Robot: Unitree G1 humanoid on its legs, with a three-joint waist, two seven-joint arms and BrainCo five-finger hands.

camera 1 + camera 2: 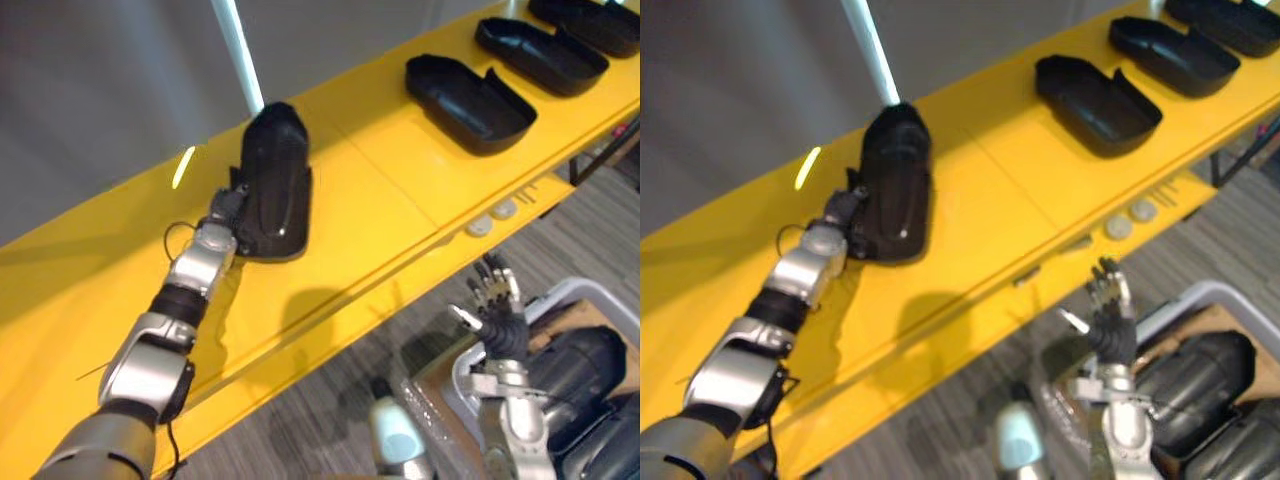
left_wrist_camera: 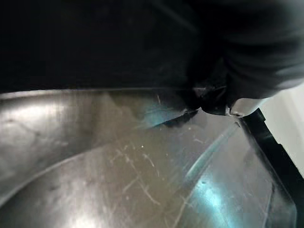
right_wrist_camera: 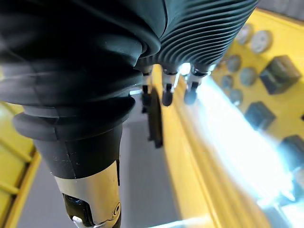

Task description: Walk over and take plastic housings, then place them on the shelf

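Left hand [image 1: 226,205] is touching the near end of a black housing [image 1: 275,180] lying on the yellow shelf [image 1: 380,190]. Its fingers are hiding behind the housing, so I cannot tell its grip. Right hand [image 1: 493,300] is hanging below the shelf's front edge, fingers straight, holding nothing. Other housings [image 1: 468,102] are lying farther along the shelf.

The shelf [image 1: 380,195] is viewed from above by both eye cameras, one scene shared; a housing [image 2: 142,166] is pictured very close from the left wrist, the shelf along the right hand [image 3: 95,71].
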